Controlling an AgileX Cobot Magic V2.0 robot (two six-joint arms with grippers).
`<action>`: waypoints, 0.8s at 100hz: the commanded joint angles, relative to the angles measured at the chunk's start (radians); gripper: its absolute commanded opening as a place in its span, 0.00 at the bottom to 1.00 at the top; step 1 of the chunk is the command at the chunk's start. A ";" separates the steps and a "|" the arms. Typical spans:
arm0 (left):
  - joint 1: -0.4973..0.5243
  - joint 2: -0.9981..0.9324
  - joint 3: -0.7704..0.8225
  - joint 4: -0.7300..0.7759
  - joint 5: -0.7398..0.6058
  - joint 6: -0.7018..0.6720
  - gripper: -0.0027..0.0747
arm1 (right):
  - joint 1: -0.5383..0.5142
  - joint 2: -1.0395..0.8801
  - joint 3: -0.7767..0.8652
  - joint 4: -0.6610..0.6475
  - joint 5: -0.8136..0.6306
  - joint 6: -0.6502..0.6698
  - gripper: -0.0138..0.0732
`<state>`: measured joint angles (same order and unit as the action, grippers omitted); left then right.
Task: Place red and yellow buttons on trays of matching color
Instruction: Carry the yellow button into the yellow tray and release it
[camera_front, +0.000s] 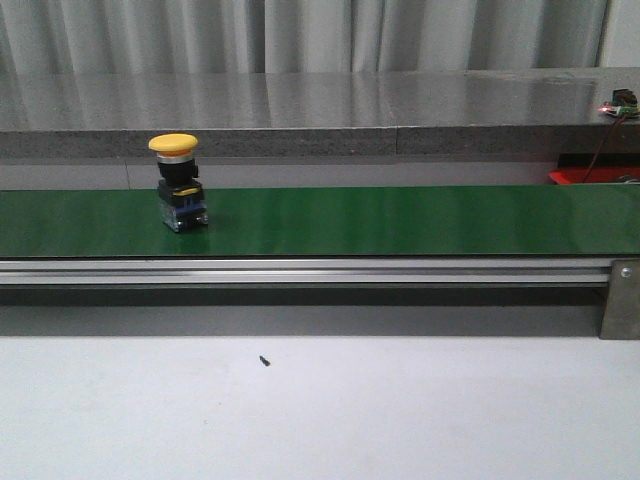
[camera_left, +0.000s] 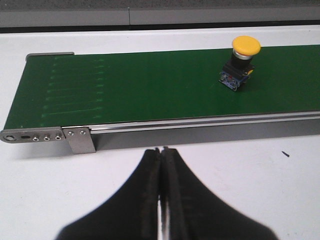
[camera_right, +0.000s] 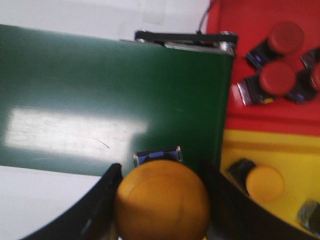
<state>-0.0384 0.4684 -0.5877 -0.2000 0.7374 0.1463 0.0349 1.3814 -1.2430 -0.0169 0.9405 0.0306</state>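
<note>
A long green conveyor belt (camera_front: 400, 220) runs left to right across the scene, edged on its near side by an aluminium rail (camera_front: 300, 271) with a metal bracket (camera_front: 620, 298) at the right. In front of it lies a pale grey table (camera_front: 400, 420) bearing one tiny dark speck (camera_front: 264, 360). Behind the belt stands a grey stone-like ledge (camera_front: 300, 115), and beyond that hang grey pleated curtains (camera_front: 300, 35).

A yellow button (camera_front: 177, 182), mushroom cap up on a black and blue body, stands upright on the left part of the belt. At the far right edge a sliver of the red tray (camera_front: 590, 176) shows.

The left gripper (camera_left: 161, 152) hovers over the table on the near side of the belt, its black fingers (camera_left: 150, 190) pressed together with nothing between them.

The right gripper (camera_right: 162, 172) is clamped on a second yellow button (camera_right: 162, 205), held over the belt's right end. Just beyond that end sit the red tray (camera_right: 240, 115), holding several red buttons (camera_right: 276, 78), and the yellow tray (camera_right: 295, 155), holding a yellow-capped button (camera_right: 265, 183).
</note>
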 joint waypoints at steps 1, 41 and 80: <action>-0.008 0.004 -0.026 -0.016 -0.074 -0.009 0.01 | -0.049 -0.092 0.042 -0.032 -0.040 0.032 0.27; -0.008 0.004 -0.026 -0.016 -0.074 -0.009 0.01 | -0.277 -0.256 0.356 -0.032 -0.108 0.077 0.27; -0.008 0.004 -0.026 -0.016 -0.074 -0.009 0.01 | -0.333 -0.257 0.609 0.006 -0.294 0.103 0.27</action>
<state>-0.0384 0.4684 -0.5877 -0.2000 0.7374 0.1463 -0.2906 1.1517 -0.6484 -0.0233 0.7249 0.1276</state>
